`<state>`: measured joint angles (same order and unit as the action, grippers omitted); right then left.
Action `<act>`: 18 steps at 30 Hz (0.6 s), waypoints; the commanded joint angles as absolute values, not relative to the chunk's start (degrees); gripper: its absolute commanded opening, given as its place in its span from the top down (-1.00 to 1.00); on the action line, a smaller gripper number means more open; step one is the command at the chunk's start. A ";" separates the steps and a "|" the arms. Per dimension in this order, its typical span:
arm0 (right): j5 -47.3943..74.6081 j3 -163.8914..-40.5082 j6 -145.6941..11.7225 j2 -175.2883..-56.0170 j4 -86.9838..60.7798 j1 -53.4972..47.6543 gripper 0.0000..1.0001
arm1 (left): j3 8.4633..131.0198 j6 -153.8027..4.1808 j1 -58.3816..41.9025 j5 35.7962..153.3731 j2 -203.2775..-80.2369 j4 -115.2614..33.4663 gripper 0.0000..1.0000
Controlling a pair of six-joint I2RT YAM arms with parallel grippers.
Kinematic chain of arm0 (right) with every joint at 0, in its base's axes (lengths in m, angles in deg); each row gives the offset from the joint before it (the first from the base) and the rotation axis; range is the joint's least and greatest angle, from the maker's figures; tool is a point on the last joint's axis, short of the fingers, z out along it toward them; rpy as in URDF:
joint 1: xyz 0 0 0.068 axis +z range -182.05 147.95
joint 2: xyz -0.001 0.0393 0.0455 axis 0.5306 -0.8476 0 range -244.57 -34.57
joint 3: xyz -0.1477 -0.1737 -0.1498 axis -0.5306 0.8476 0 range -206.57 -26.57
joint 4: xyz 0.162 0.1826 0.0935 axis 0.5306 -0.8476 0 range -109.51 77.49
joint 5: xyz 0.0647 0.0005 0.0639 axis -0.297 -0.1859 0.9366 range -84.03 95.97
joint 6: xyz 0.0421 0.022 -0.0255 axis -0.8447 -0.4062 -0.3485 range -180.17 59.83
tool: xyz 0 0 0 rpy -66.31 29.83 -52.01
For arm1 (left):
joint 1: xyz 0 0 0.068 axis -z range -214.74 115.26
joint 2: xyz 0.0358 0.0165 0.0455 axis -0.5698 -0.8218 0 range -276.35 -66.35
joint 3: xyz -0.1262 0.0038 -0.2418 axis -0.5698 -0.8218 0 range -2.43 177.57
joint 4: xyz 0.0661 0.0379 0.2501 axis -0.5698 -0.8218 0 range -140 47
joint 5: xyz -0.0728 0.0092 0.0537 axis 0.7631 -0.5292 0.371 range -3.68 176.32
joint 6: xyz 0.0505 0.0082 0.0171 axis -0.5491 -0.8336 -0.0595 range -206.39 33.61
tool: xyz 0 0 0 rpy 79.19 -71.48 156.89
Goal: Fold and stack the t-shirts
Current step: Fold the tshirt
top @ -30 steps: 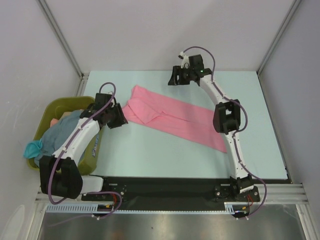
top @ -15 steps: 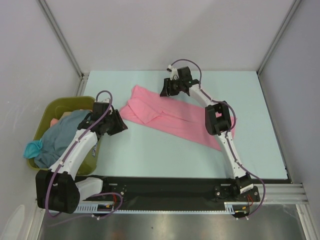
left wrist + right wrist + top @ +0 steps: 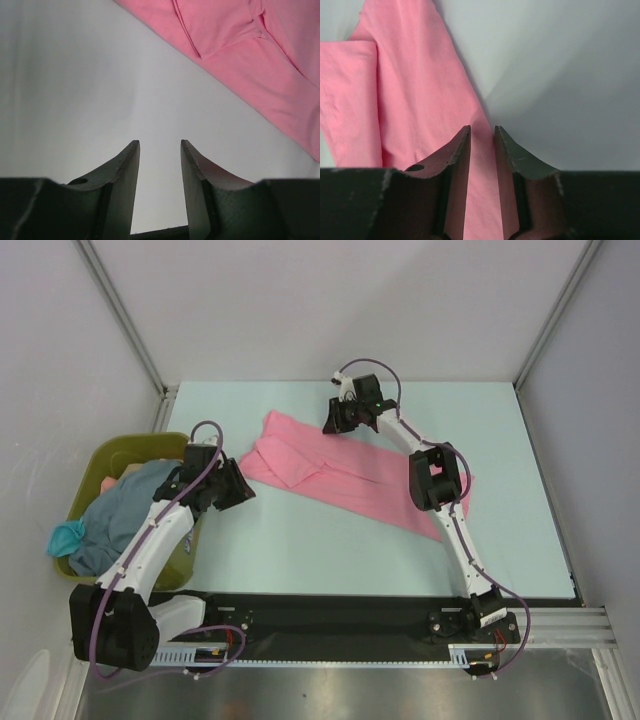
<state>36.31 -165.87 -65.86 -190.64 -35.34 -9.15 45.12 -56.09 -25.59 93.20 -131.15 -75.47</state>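
between the right jaws, a narrow gap apart, sits the far edge of the pink t-shirt [image 3: 340, 480], pinched or not i cannot tell, which lies slantwise on the surface [image 3: 300, 540], the left jaws apart and empty beside its left end, near the grey-blue t-shirt [image 3: 120, 510] heaped in the olive bin [image 3: 130, 445].

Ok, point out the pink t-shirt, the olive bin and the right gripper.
pink t-shirt [image 3: 350, 480], top external view, middle of the cloth.
olive bin [image 3: 135, 443], top external view, far rim.
right gripper [image 3: 481, 129], right wrist view, between its fingertips.
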 commanded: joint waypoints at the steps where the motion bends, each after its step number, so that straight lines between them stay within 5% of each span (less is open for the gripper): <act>1: 37.08 -164.30 -63.69 -190.49 -38.79 -8.32 0.39 | 46.09 -54.93 -25.25 94.41 -130.42 -74.47 0.13; 12: 33.39 -164.47 -71.14 -190.49 -36.51 -10.95 0.99 | 47.76 -54.49 -25.25 94.59 -131.92 -74.90 0.13; 18: 31.19 -158.86 -76.87 -187.25 -33.16 -17.01 1.00 | 48.46 -53.17 -25.25 94.50 -134.11 -74.38 0.10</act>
